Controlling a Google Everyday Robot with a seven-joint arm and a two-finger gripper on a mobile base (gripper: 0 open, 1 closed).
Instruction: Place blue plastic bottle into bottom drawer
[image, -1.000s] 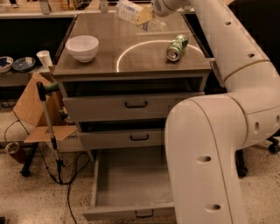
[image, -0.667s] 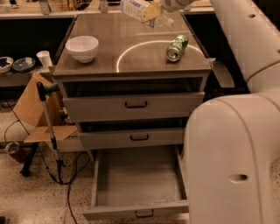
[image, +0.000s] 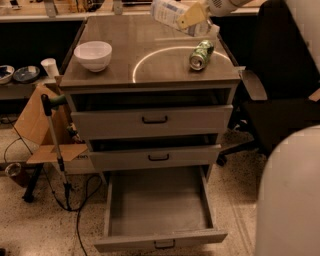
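Bowl (image: 93, 54) white, near tabletop's left edge | bottom drawer (image: 157, 202) pulled open, bare floor showing | blue plastic bottle (image: 167, 11) aloft over back-right corner, long axis tilted, neck down-right | gripper (image: 192, 17) jaws clamping it | green can (image: 201, 54) lying by right edge

The end effector (image: 189, 17) hangs near the top edge at about 1 o'clock, its tan fingers (image: 193, 15) clamped on the bottle (image: 168, 11), which is tilted in the air. The white wrist (image: 223, 5) runs off the frame toward 1 o'clock. A bulky white arm link (image: 290, 200) fills the corner at 5 o'clock, close to the camera.
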